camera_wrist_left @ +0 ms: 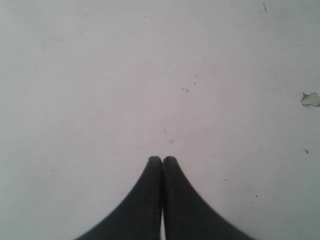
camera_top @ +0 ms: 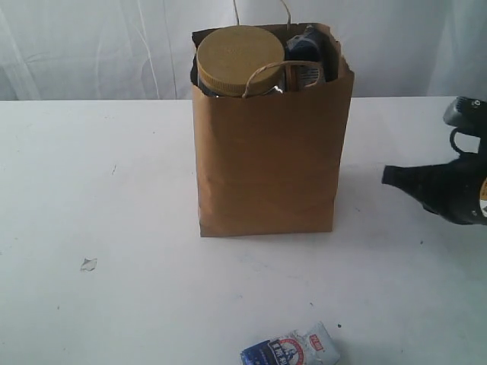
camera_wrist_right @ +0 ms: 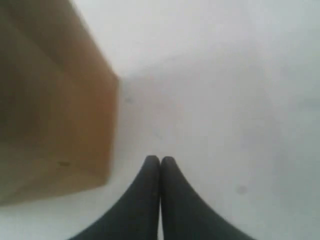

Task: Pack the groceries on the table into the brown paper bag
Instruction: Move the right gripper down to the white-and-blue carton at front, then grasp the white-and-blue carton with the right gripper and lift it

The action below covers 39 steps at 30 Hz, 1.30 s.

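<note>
One tall kraft-brown paper bag [camera_top: 266,167], one small blue-white packet [camera_top: 293,351] outside it.
The bag stands toward the far edge of the table [camera_top: 91,190], one tan-lidded clear jar [camera_top: 240,57] at its mouth; the packet lies at the near edge; my left tool [camera_wrist_left: 162,160] and right tool [camera_wrist_right: 160,160] are both pressed together, empty.

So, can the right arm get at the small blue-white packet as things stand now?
Probably yes: the small blue-white packet lies alone on the table, and nothing stands between it and the right gripper, though the jaws are shut.
</note>
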Each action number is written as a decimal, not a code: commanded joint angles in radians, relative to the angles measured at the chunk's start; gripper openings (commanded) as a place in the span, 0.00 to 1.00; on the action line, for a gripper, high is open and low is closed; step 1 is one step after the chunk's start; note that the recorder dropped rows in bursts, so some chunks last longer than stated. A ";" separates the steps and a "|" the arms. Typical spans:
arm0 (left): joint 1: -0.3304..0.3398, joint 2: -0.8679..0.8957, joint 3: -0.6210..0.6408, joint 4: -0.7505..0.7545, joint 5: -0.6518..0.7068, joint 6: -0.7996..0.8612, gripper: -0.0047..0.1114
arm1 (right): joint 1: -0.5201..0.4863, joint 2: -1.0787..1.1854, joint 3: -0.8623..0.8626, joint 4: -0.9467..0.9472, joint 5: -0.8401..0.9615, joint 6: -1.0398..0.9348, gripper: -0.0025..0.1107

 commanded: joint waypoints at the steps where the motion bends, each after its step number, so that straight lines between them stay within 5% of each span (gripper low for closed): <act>1: -0.004 -0.004 0.003 0.002 -0.005 -0.001 0.04 | -0.005 0.010 -0.062 -0.049 0.355 -0.093 0.02; 5: -0.004 -0.004 0.003 0.002 -0.005 -0.001 0.04 | -0.005 0.048 -0.108 0.088 0.571 -0.540 0.02; 9: -0.004 -0.004 0.003 0.002 -0.005 -0.001 0.04 | -0.003 0.073 -0.171 0.512 0.845 -1.179 0.02; 18: -0.004 -0.004 0.003 0.002 -0.005 -0.001 0.04 | 0.144 0.056 -0.303 1.041 1.074 -1.734 0.02; 29: -0.004 -0.004 0.003 0.002 -0.005 -0.001 0.04 | 0.541 0.063 -0.315 1.085 1.079 -2.249 0.04; 32: -0.004 -0.004 0.003 0.002 -0.005 -0.001 0.04 | 0.596 0.063 -0.315 1.085 1.079 -2.280 0.15; 39: -0.004 -0.004 0.003 0.002 -0.005 0.001 0.04 | 0.652 0.063 -0.313 1.092 0.966 -2.281 0.66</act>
